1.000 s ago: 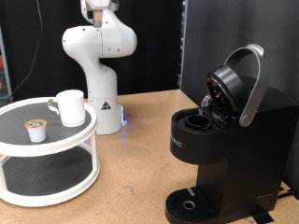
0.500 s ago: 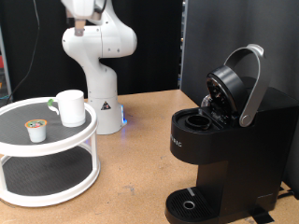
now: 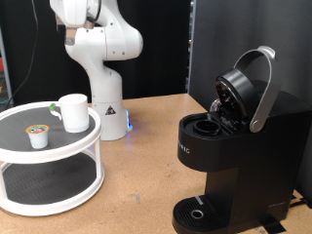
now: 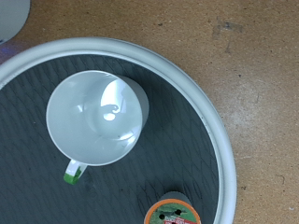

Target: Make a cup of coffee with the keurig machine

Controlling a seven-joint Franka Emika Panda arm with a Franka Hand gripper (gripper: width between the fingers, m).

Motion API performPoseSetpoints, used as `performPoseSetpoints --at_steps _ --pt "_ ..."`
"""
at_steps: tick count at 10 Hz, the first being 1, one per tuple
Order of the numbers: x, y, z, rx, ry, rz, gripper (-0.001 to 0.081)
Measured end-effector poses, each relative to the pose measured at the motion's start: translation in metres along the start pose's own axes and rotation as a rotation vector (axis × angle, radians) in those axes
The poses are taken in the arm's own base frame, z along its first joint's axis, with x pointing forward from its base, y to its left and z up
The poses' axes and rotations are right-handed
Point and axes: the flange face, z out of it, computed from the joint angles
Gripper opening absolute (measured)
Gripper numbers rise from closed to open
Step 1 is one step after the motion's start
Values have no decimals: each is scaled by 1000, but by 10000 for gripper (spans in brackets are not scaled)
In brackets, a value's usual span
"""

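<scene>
Wooden tabletop carries a two-tier round tray [image 3: 19, 115] at nine o'clock in the exterior view and the keurig machine [image 3: 237, 146] at four o'clock, its lid raised. On the tray's dark upper shelf stands the cup [image 3: 74, 112], with a small pod [image 3: 37, 136] just beside it. White arm [image 3: 101, 49] rears up at eleven o'clock, its hand above the tray with only a fingertip showing, so I cannot tell how the gripper's fingers stand. Wrist view looks straight down into the empty cup [image 4: 97, 117], well above it
</scene>
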Motion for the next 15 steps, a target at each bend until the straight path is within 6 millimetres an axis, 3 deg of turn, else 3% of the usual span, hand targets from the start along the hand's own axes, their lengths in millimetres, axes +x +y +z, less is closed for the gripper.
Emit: performPoseSetpoints --at_steps 8,13,15 --pt "-38 47 28 -14 85 122 808" --pt "-39 59 37 9 36 88 808" --pt "-41 62 49 -19 94 30 808"
